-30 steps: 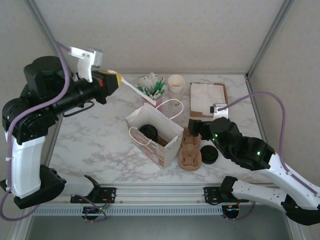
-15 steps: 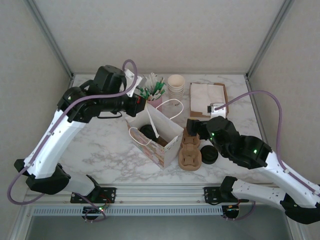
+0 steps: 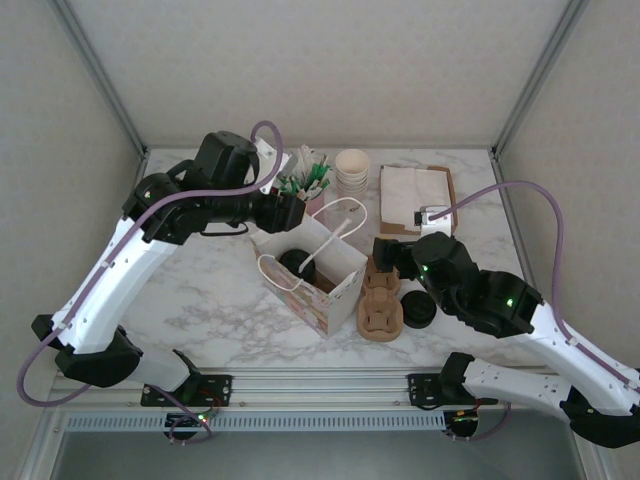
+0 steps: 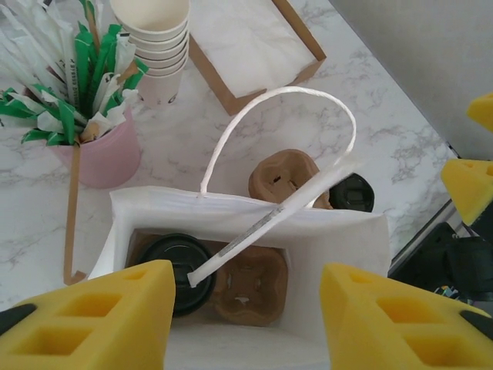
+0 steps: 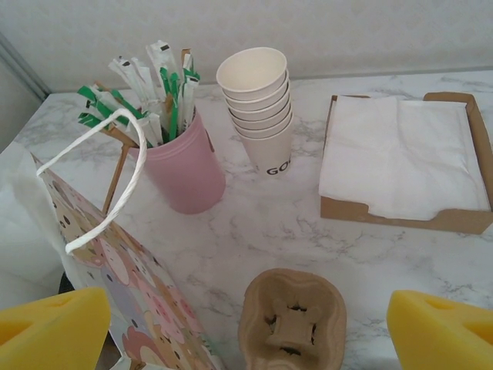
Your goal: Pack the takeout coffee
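Left tool (image 4: pixel 245 308) fingers apart, empty, hovering over paper bag (image 4: pixel 339 231); coffee cup (image 4: pixel 176 266) sits inside bag directly under it. Right tool (image 5: pixel 246 331) wide apart, empty. White marble surface (image 3: pixel 200 290), plain beige walls (image 3: pixel 320 70).

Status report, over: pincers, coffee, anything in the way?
Left pincer open above bag; right pincer open. Coffee in bag. Straw slants across bag mouth.

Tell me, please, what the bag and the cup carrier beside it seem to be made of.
Bag: likely paper, matte, white inside with a printed outside; it holds sharp creases. Cup carrier: probably moulded pulp, dull brown, with rough, rounded pressed forms.
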